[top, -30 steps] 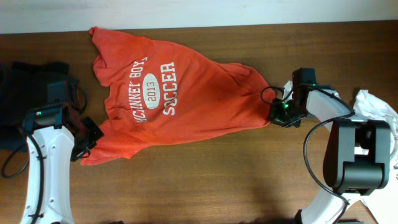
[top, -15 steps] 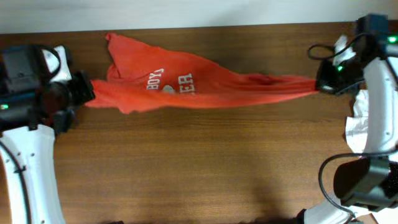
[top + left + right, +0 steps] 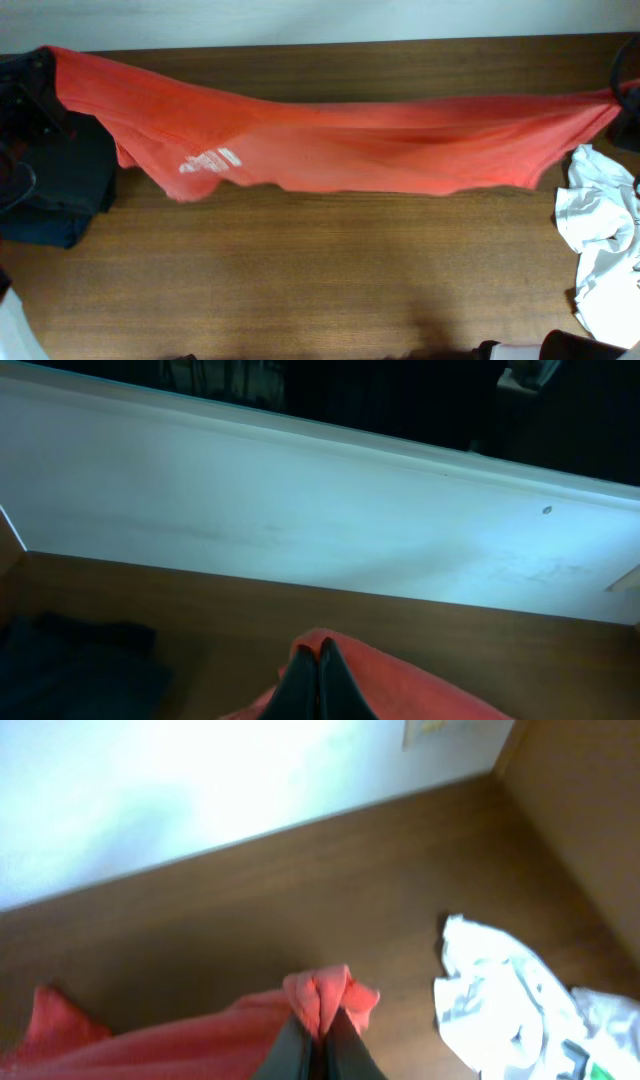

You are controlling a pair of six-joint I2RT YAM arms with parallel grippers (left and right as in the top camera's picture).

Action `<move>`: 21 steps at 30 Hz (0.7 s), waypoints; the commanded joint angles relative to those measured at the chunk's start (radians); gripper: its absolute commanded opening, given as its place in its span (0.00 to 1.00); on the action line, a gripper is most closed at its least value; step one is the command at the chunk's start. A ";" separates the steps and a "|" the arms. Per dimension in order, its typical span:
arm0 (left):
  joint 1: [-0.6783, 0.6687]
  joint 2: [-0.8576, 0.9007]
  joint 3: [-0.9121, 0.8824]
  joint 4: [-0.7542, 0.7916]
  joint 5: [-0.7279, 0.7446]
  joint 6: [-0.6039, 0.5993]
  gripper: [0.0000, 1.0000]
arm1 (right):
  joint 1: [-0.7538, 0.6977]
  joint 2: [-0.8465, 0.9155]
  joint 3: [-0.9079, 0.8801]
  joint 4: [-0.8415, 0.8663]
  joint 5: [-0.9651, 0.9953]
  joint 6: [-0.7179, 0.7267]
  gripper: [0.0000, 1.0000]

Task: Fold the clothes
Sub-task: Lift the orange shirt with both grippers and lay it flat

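Observation:
The red-orange T-shirt (image 3: 350, 145) hangs stretched wide above the table, from the far left to the right edge of the overhead view, its white lettering (image 3: 210, 160) facing up near the left. In the left wrist view my left gripper (image 3: 320, 652) is shut on a corner of the shirt (image 3: 400, 685). My right gripper (image 3: 320, 1025) is shut on a bunched fold of the shirt (image 3: 318, 988) at the other end. Both arms are almost out of the overhead view.
A pile of dark clothes (image 3: 55, 190) lies at the table's left edge, under the shirt's left end. A crumpled white garment (image 3: 600, 250) lies at the right edge and shows as well (image 3: 500, 1000) in the right wrist view. The wooden table (image 3: 320, 290) meets a white wall at the back.
Both grippers have lifted and pulled apart, raising the shirt off the table and stretching it wide. The arms have almost left the overhead view.

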 commanded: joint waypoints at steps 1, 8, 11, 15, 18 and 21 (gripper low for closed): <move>0.008 0.058 0.010 0.002 0.003 -0.006 0.00 | -0.012 0.079 0.006 0.039 0.020 -0.008 0.04; -0.078 0.371 0.010 0.210 0.003 -0.005 0.00 | 0.040 0.399 0.006 0.283 -0.109 0.002 0.04; -0.133 0.474 0.010 0.477 -0.021 -0.008 0.00 | 0.085 0.441 0.006 0.593 -0.110 0.165 0.04; -0.086 0.480 0.086 0.835 -0.094 -0.275 0.00 | 0.077 0.390 0.071 0.842 -0.113 0.268 0.04; -0.018 0.480 0.241 0.879 -0.043 -0.340 0.00 | 0.029 0.370 0.181 0.763 -0.109 0.264 0.04; 0.010 0.473 0.343 0.524 0.165 -0.252 0.00 | -0.004 0.373 0.216 0.462 -0.101 0.180 0.04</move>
